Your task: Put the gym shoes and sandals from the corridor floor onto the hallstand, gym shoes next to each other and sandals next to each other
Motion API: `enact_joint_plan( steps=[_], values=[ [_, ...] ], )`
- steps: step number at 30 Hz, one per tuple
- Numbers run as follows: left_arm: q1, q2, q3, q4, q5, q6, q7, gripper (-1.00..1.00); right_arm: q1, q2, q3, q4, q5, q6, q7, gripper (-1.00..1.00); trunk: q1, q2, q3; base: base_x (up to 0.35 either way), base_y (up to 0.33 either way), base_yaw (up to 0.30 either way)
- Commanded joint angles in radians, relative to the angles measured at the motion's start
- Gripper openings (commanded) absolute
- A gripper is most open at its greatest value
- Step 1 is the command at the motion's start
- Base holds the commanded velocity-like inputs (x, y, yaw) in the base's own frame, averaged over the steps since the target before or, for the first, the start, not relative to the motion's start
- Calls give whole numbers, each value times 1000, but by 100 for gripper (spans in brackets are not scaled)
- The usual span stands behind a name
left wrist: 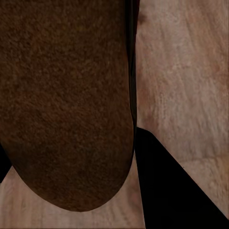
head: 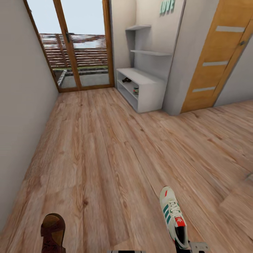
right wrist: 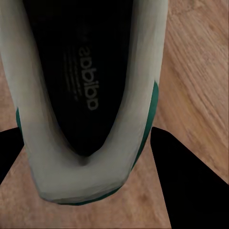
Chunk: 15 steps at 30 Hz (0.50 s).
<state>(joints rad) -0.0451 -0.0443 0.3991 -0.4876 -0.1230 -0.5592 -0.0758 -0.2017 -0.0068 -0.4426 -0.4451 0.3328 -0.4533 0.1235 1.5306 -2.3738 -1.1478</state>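
My left tool [left wrist: 135, 181] is mostly hidden: the left wrist view gives me 2 dark fingers either side of a brown sandal [left wrist: 67, 100] that sits hard against them. My right tool [right wrist: 86, 181] shows 2 dark fingers [right wrist: 191, 181] either side of the heel of a gym shoe [right wrist: 90, 95], clamped on it; the insole lettering reads clearly here.

In the head view the same gym shoe [head: 173, 216] sits at the lower right of the frame, its heel cut off by the bottom edge, and the sandal [head: 52, 233] at the lower left is also cut off.

The shoe rack [head: 144, 89] stands at the upper middle, far off, with a dark sandal [head: 126, 80] and another shoe [head: 135, 90] on its shelves, both too small to make out well. The wood floor [head: 105, 147] between lies open, bounded by a wall [head: 21, 105] on the left.
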Motion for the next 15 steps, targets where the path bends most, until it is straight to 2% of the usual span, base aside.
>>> enact_joint_plan(
  steps=[1,15],
  values=[
    [-1,-1,9,0,-11,-2,-6,-100,-1,1,-8,0,3,-4,8,-100,0,0,0,334,11,230],
    [-1,0,9,0,-11,-4,-6,-100,0,1,-8,0,3,-4,9,-100,0,0,15,335,3,219]
  ],
)
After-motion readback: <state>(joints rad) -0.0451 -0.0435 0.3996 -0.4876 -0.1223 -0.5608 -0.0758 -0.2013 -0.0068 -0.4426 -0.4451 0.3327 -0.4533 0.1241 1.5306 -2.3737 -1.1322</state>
